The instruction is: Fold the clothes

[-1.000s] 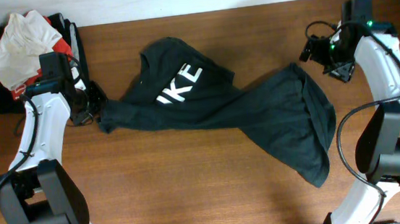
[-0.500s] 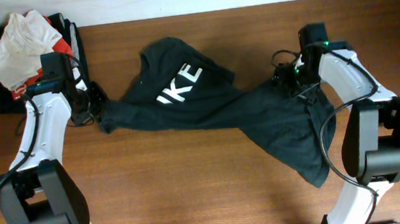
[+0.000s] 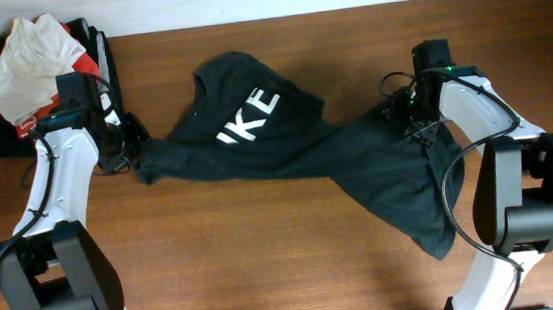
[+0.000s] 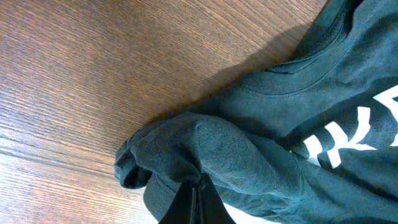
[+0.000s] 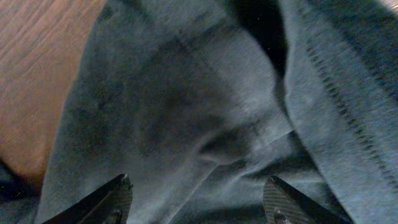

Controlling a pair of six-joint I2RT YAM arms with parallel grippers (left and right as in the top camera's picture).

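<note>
A dark teal T-shirt [image 3: 286, 144] with white lettering lies crumpled and twisted across the middle of the wooden table [image 3: 266, 266]. My left gripper [image 3: 136, 152] is shut on the shirt's left end, a bunched fold of cloth [image 4: 205, 149] with the collar beyond it in the left wrist view. My right gripper [image 3: 415, 113] is open, its fingers spread right over the shirt's upper right part [image 5: 186, 124], low over the cloth.
A pile of other clothes, white, red and black [image 3: 38, 65], lies at the back left corner. The shirt's lower right end [image 3: 433, 222] hangs toward the front right.
My right arm has swung left from the table's back right corner down onto the shirt's right part. The left arm and the shirt have held still.
</note>
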